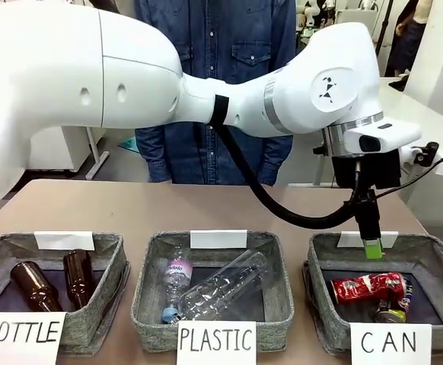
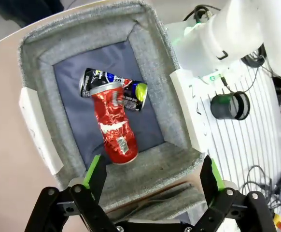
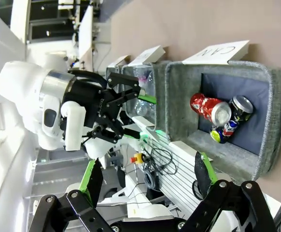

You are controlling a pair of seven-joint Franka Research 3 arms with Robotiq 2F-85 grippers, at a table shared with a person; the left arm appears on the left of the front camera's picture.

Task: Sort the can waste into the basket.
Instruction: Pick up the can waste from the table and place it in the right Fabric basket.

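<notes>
The left gripper (image 2: pixel 151 178) hangs with jaws spread and empty above the CAN basket (image 1: pixel 326 251). The red can (image 1: pixel 364 287) lies inside, touching the dark can (image 1: pixel 393 306). The right gripper (image 3: pixel 147 175) is likewise spread wide, holding nothing.

the brown table (image 1: pixel 206 209) holds three grey baskets in a row; the can basket (image 1: pixel 324 304) sits right under the left gripper (image 1: pixel 371 245).

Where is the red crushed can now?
In the front view, the red can lies inside the CAN basket at the right, touching the dark can.
</notes>
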